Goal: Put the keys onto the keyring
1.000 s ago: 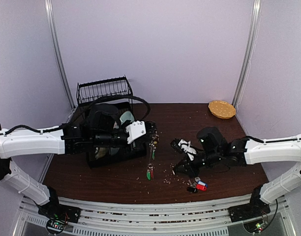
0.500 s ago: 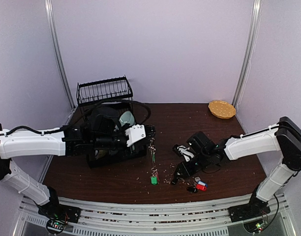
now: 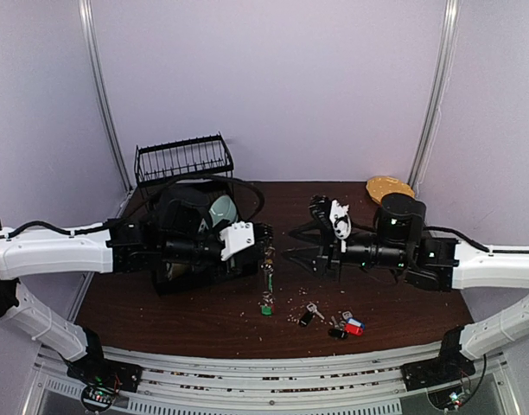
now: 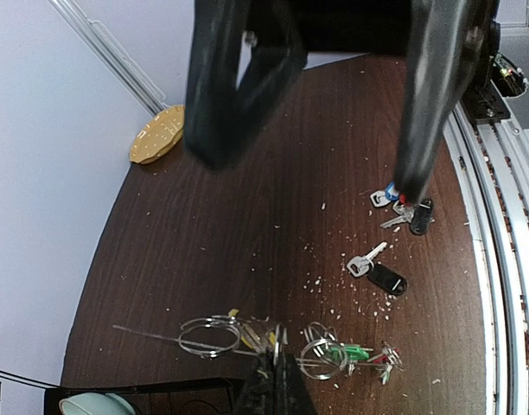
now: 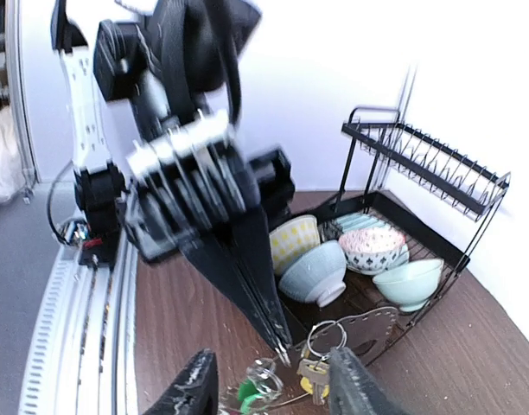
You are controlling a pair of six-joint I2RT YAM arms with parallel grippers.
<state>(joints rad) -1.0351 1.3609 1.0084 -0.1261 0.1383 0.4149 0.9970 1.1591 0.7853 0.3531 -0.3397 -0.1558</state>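
Here, the left hand (image 3: 266, 252), just off the front right corner of the black wire dish rack (image 3: 182, 160), is pinched fully shut on the thin grey-silver wavy keyring (image 3: 266, 275), which carries a green-tagged silver key (image 3: 265, 308); the right hand (image 3: 301, 233), farther from the rack, faces it half parted and empty; black-, red- and blue-tagged keys (image 3: 344, 325) lie on the dark wooden surface (image 3: 204, 316), well apart from the rack.

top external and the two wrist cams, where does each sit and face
Top external: high behind the left arm and right arm, looking down at the table; both in view.
Left wrist: faces across the table at the blurred right gripper; own shut left gripper at bottom.
Right wrist: faces back at the left arm and dish rack; own open gripper at bottom.
Both wrist views share the ringed keys.
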